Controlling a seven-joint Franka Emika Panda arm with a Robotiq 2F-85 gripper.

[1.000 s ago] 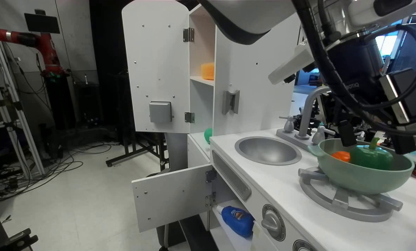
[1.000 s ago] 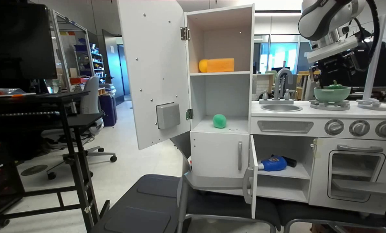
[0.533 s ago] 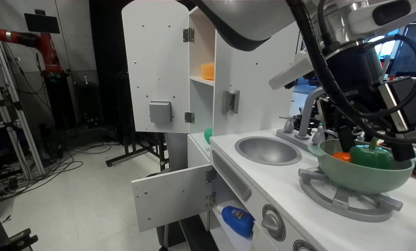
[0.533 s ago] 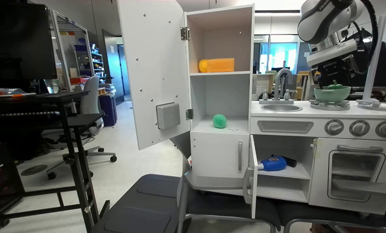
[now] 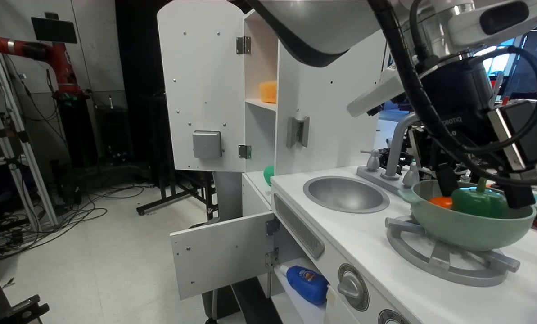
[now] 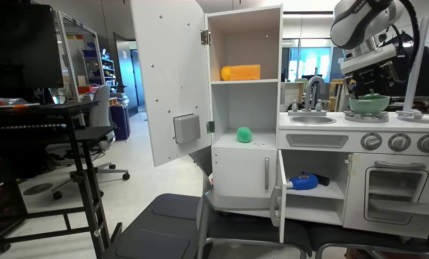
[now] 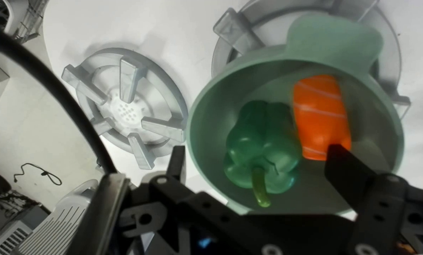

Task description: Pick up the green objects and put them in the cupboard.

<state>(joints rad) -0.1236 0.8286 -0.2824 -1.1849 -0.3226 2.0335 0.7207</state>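
Note:
A green toy bell pepper (image 7: 262, 145) with a stem lies in the pale green bowl (image 5: 473, 229) beside an orange piece (image 7: 321, 117). My gripper (image 7: 256, 154) is open and points down over the bowl. In the wrist view one finger is on each side of the pepper, with gaps to it; the right finger overlaps the orange piece's end. The fingers also straddle the pepper in an exterior view (image 5: 484, 193). The white cupboard (image 6: 250, 104) stands with its door (image 6: 174, 79) wide open. A green ball (image 6: 244, 134) sits on its lower shelf.
The bowl stands on a grey burner (image 5: 439, 265); a sink (image 5: 346, 194) and faucet (image 5: 396, 139) lie between it and the cupboard. An orange block (image 6: 245, 72) and a yellow-orange round piece are on the upper shelf. A lower door (image 5: 223, 254) is open, with a blue bottle (image 6: 303, 181) inside.
My open gripper has come down a little toward the bowl, its fingertips now lower around the pepper. Over the last half second it has hardly moved. The pepper, bowl and cupboard have not moved.

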